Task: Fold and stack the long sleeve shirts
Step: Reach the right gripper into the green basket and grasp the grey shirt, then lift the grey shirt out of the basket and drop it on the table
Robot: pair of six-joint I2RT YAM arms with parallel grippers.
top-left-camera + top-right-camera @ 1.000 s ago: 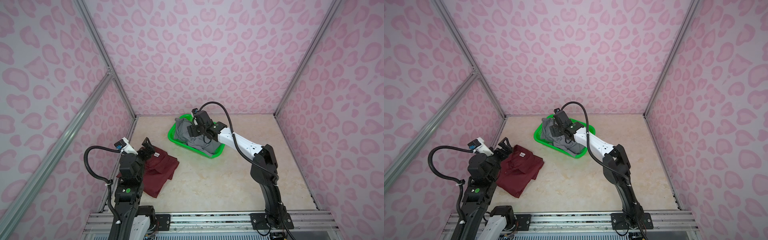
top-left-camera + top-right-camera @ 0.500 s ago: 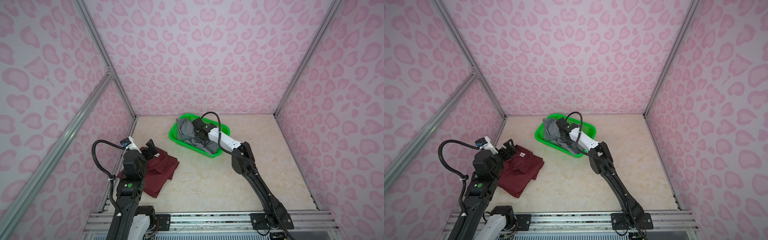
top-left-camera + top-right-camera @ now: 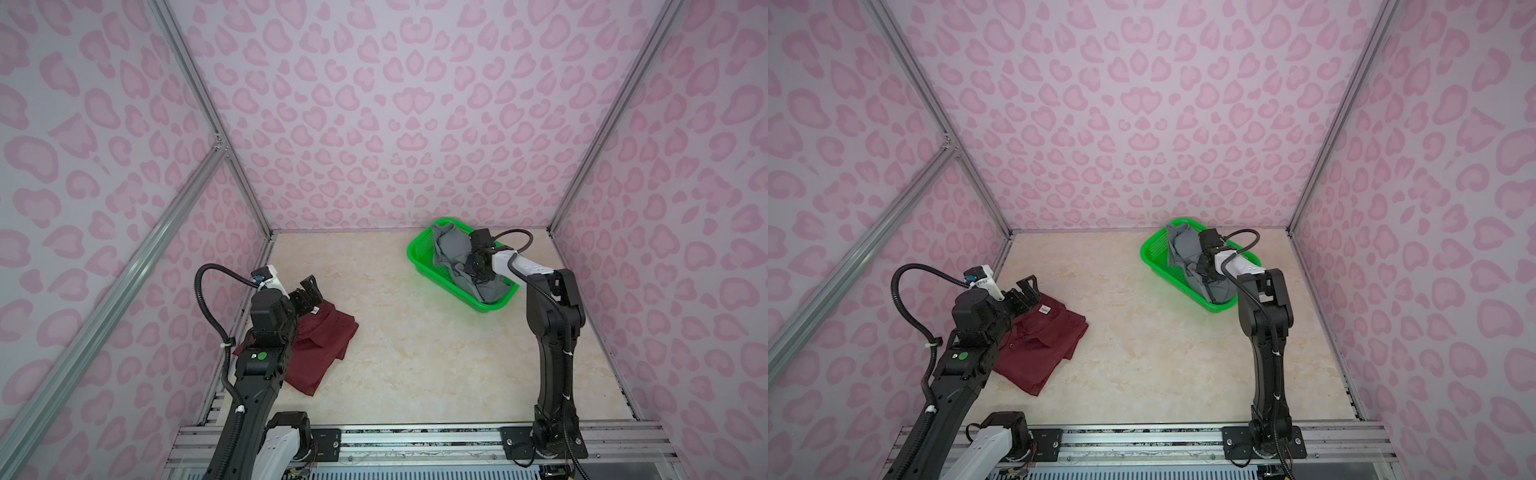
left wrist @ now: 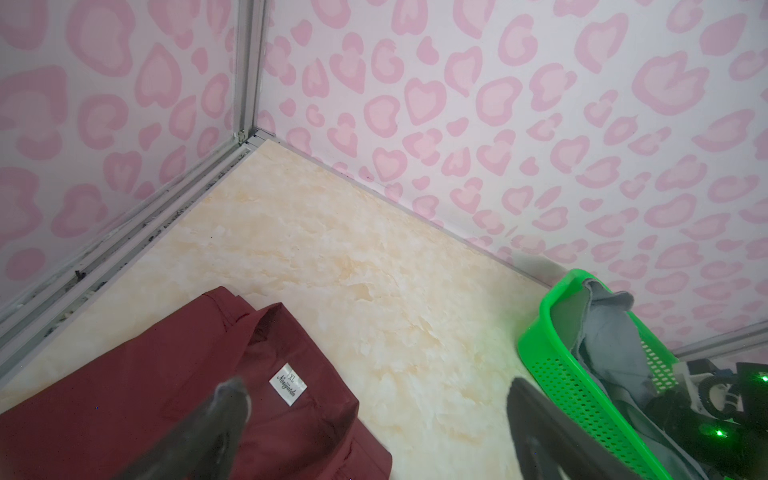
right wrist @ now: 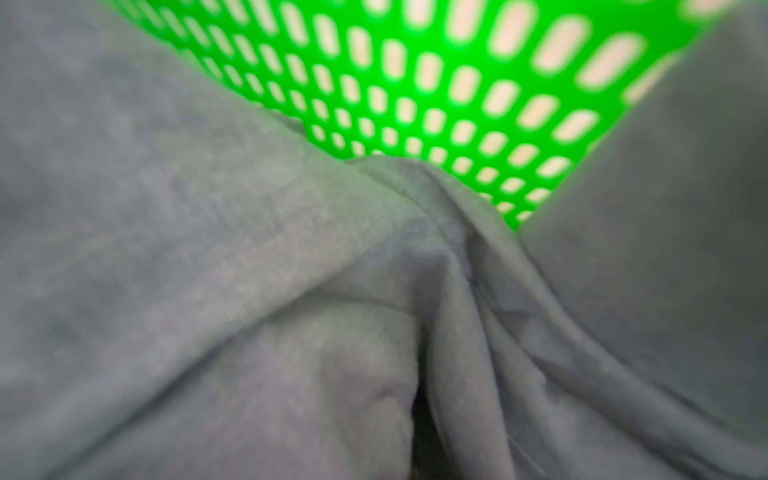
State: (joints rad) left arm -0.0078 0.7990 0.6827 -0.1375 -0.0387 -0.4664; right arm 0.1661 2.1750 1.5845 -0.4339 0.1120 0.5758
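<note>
One worktop (image 3: 415, 353), marble-patterned, carries everything. You have two arms, one on each side.

There are two shirts. The maroon shirt (image 3: 328, 345) lies folded flat on the worktop at your left. The grey shirt (image 3: 451, 245) sits crumpled inside the one green basket (image 3: 419, 253) at the far right, with a corner draped over its rim.

There are two end effectors. The left end effector (image 4: 376, 390) is released, with its fingers spread wide and nothing between them. It sits at the collar end of the maroon shirt, one finger over the cloth and the other over bare worktop. The right end effector (image 3: 476, 270) is sunk into the grey shirt in the basket. Bunched cloth fills its wrist view and hides the fingers, so you cannot tell whether it grips.

One white neck label (image 4: 288, 383) lies just beside the left finger.
</note>
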